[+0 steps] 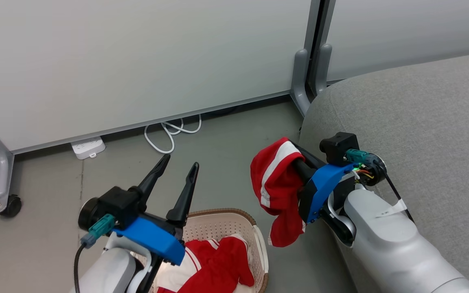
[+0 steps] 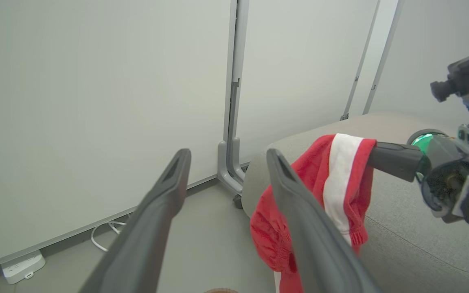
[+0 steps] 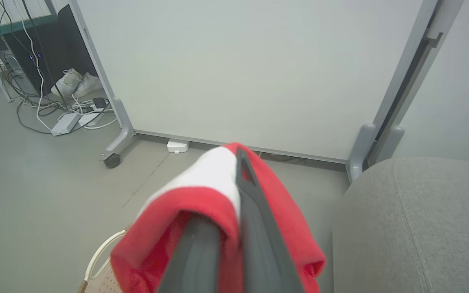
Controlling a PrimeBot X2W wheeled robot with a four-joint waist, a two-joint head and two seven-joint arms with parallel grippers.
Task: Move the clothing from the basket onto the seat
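My right gripper is shut on a red garment with a white stripe, which hangs in the air beside the front corner of the grey seat. In the right wrist view the cloth drapes over my fingers and hides one tip. My left gripper stands open and holds nothing, above the cream basket at the bottom of the head view. More red and white clothing lies inside it. The left wrist view looks between my open fingers at the held garment and the seat.
Pale partition panels stand behind, with a wheeled foot at the left and grey posts by the seat's corner. A white power strip and looped cable lie on the grey floor. Shoes and tangled cables sit further left.
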